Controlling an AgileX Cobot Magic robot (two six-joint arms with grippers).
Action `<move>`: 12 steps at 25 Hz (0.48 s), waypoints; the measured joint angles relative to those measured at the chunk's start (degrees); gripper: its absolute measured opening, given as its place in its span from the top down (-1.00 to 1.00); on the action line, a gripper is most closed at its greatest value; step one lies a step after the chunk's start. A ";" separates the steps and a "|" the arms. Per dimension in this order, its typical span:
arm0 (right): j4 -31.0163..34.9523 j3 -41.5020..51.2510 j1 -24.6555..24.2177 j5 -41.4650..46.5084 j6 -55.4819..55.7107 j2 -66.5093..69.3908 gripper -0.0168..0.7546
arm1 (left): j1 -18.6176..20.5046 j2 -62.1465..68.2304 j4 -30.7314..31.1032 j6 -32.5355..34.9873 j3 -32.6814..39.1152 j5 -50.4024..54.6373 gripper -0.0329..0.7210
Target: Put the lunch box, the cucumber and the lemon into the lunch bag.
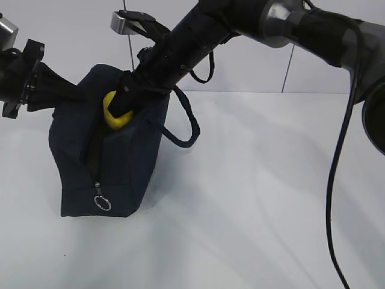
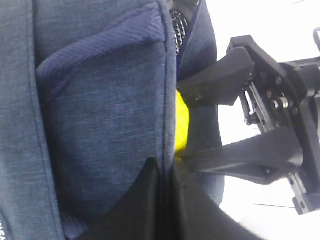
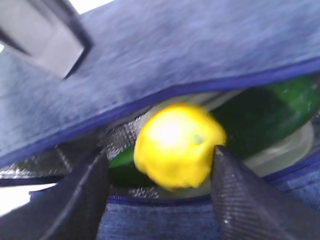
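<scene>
The dark navy lunch bag (image 1: 120,174) stands on the table with its top open. My left gripper (image 1: 75,93) is shut on the bag's upper edge (image 2: 167,100) and holds that side back. My right gripper (image 1: 123,105) reaches into the opening from the upper right, its jaws open around the yellow lemon (image 3: 177,145). The lemon looks blurred; it touches one finger and stands clear of the other. Below it, inside the bag, lie the dark green cucumber (image 3: 270,110) and the clear lunch box (image 3: 287,147). The lemon (image 1: 115,114) shows in the bag's mouth.
The bag's loop handle (image 1: 187,126) hangs off its right side, and the silver zipper ring pull (image 1: 102,203) sits low on the front. My right arm's black cable (image 1: 337,180) drops at the right. The white table (image 1: 252,211) spreads to the right of the bag.
</scene>
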 joint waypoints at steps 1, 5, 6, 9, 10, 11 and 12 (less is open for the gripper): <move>0.00 0.00 0.00 0.21 -0.14 0.00 -0.34 | 0.00 0.00 0.00 0.00 0.00 0.00 0.89; 0.00 0.00 0.00 1.77 -1.02 0.00 -0.36 | 0.00 0.00 0.00 0.00 0.00 -0.11 0.89; 0.00 0.00 0.00 2.06 -1.16 0.00 -0.36 | 0.00 0.00 -0.14 0.00 0.00 -0.22 0.89; 0.00 0.00 0.00 2.57 -1.16 0.00 -0.36 | 0.00 0.00 -0.38 0.00 0.00 -0.34 0.89; 0.00 0.00 0.00 2.78 -1.16 0.00 -0.36 | 0.00 0.00 -0.38 0.00 0.00 -0.43 0.89; 0.00 -0.58 0.00 3.01 -1.16 0.00 -0.36 | 0.00 0.00 -0.38 0.00 0.00 -0.47 0.89; 0.00 -1.12 0.10 3.25 -1.16 0.04 -0.36 | 0.00 0.00 -0.38 0.00 0.00 -0.58 0.89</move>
